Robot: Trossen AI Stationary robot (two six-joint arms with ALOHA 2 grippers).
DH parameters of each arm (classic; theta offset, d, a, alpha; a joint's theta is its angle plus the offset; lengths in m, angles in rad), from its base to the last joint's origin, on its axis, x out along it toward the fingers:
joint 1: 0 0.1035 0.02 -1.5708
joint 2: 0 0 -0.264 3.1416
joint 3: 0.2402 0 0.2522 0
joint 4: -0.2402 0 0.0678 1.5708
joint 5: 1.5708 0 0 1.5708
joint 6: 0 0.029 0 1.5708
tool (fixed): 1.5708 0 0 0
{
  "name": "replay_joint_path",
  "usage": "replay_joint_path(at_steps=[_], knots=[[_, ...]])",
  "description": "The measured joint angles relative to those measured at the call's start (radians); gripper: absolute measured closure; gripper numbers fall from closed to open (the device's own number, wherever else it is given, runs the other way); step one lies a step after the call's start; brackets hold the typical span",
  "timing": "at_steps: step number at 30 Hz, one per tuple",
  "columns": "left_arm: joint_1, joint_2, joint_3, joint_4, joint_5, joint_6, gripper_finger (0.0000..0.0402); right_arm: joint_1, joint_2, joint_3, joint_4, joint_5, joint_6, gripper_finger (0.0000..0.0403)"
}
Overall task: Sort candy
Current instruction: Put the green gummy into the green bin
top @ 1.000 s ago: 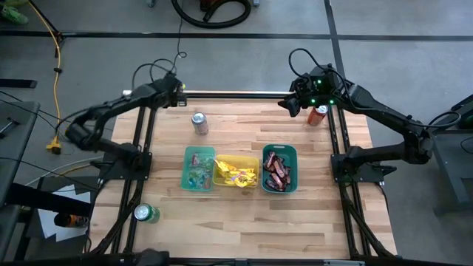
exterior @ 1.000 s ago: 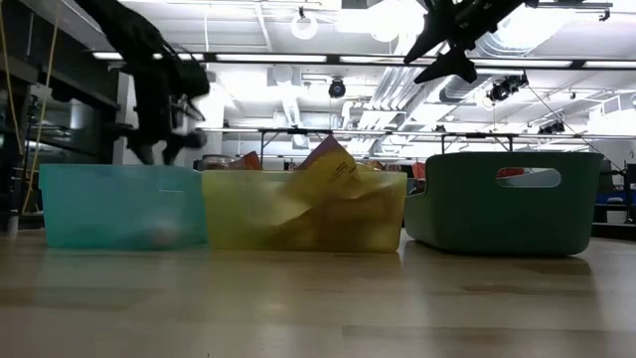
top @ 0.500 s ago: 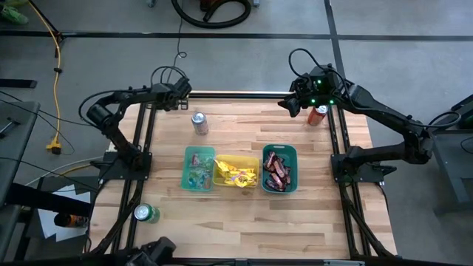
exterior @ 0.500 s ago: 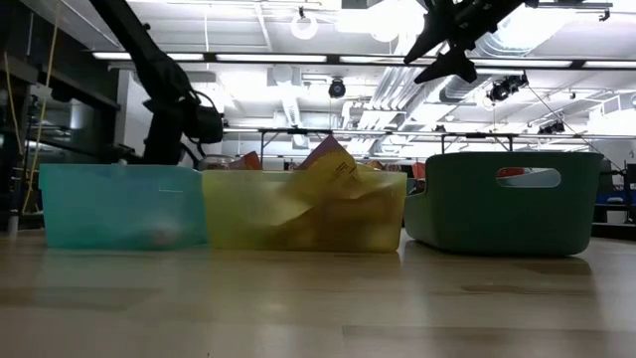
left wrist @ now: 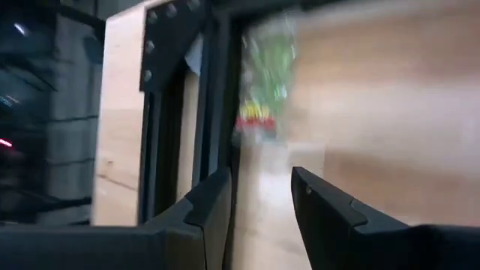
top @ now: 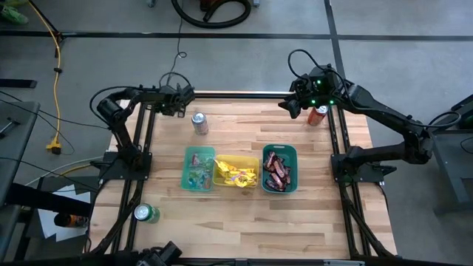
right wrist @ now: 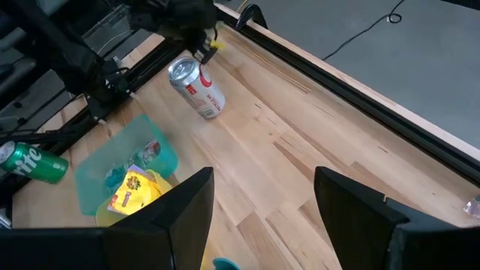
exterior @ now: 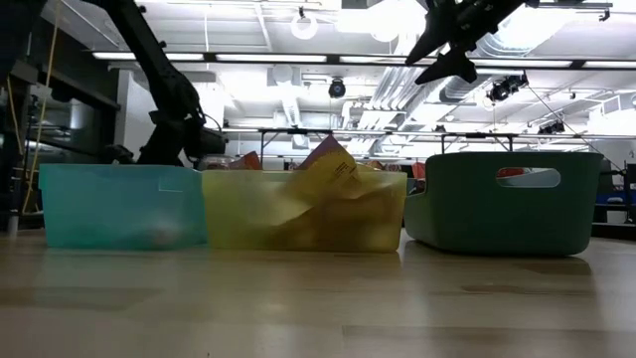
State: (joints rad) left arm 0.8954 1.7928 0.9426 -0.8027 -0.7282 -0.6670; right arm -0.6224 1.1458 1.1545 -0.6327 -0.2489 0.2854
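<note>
Not done yet: we find candy (top: 238, 176) lying sorted in three bins (top: 278, 152) at mid-frame, some still loose on the counter (top: 244, 210). Left end effector (top: 186, 94), upper left, and right end effector (top: 287, 106), upper right, both hang open and empty.

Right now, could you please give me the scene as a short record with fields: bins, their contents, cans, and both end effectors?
teal bin: small mixed-colour candy
yellow bin: yellow packets
green bin: dark brown-and-red bars
silver can: upright, far side of table
green can: near left edge
red can: far right corner
left end effector: open, empty, near silver can
right end effector: open, empty, raised
</note>
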Motion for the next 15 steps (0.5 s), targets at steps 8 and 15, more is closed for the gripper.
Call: replay_joint_path(at_steps=[8, 15], knots=[[-0.044, 0.090, 0.029, -0.009, -0.210, 0.101, 0.0273, 0.000, 0.000, 0.000, 0.001, -0.007, -0.017, 0.0176], [-0.045, 0.113, 0.055, -0.048, -0.201, 0.087, 0.0273, 0.000, 0.000, 0.000, -0.017, -0.058, -0.039, 0.0176]])
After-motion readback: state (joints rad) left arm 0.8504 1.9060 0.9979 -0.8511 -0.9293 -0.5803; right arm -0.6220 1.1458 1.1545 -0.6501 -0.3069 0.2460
